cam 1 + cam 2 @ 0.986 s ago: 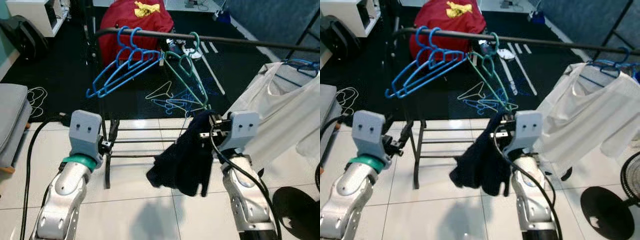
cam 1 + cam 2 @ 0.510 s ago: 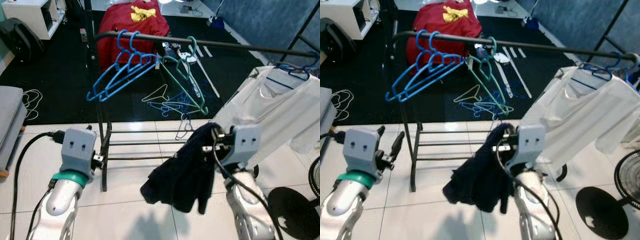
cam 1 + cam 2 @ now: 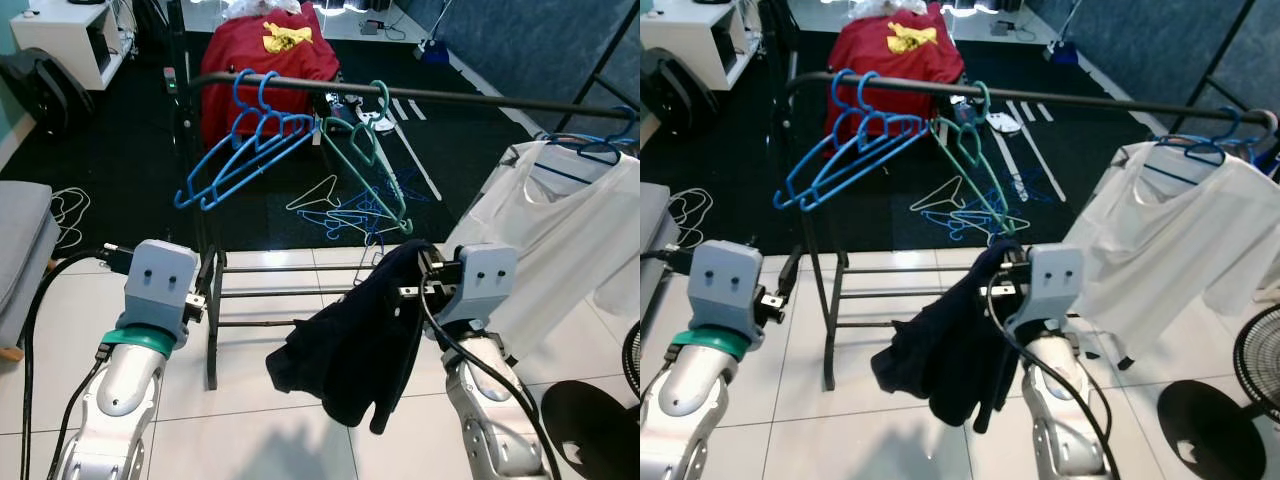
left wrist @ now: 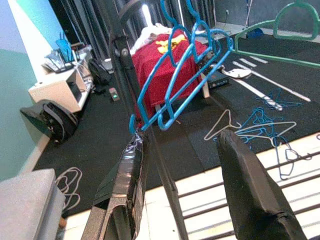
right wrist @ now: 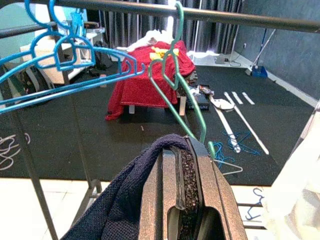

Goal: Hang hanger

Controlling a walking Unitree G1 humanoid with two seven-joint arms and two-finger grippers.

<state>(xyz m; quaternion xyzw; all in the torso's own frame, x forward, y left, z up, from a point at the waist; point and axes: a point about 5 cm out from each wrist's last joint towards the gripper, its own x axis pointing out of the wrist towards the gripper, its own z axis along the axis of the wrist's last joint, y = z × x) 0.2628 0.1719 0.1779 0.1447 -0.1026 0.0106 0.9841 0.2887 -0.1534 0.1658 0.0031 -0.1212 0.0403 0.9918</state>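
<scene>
Meanwhile, the right gripper pinched a dark garment between closed fingers; the left gripper stood parted, holding nothing, below the rail.

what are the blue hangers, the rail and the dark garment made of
Blue hangers: probably moulded plastic, with a glossy uniform colour and thin flat arms. Rail: likely dark-coated metal tube with a faint sheen. Dark garment: soft navy fabric that hangs limp, with a knit-like weave in the right wrist view.
</scene>
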